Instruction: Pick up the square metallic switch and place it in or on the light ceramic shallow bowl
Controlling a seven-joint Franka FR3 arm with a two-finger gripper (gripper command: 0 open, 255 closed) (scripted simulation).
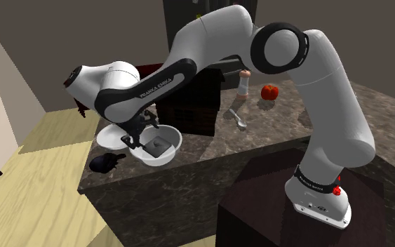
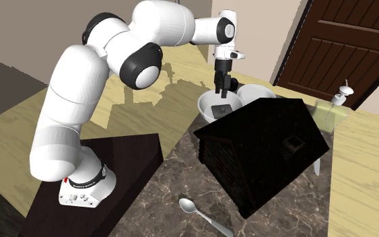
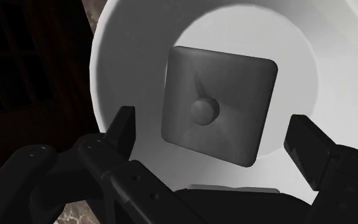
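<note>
Gripper [image 3: 214, 127] of the white arm hangs just above the light shallow bowl [image 3: 133, 57], and its two black fingers stand wide apart; they clasp nothing. The square grey switch [image 3: 219, 105] lies flat on the bottom of the bowl, with its small round knob facing up toward the gripper. In the wrist view the switch is between the two fingers but below them, and neither finger touches it, so it is not held. Its sides are turned a little against the line from one finger to the other. Because it is square, it has no long axis to consider.

In the shoulder view the gripper [image 1: 141, 137] points down into the bowl [image 1: 162, 160], which stands on the dark stone desk [image 1: 273, 133]. The switch [image 1: 158, 146] shows as a grey patch inside the bowl. A second white bowl [image 1: 108, 137] stands just beside the first one.

By judgement the placing is done, and what remains is to go away. The switch is straight under the gripper, so the safe way out seems to be straight up from the bowl. A sideways move could push a finger against the bowl's wall.
</note>
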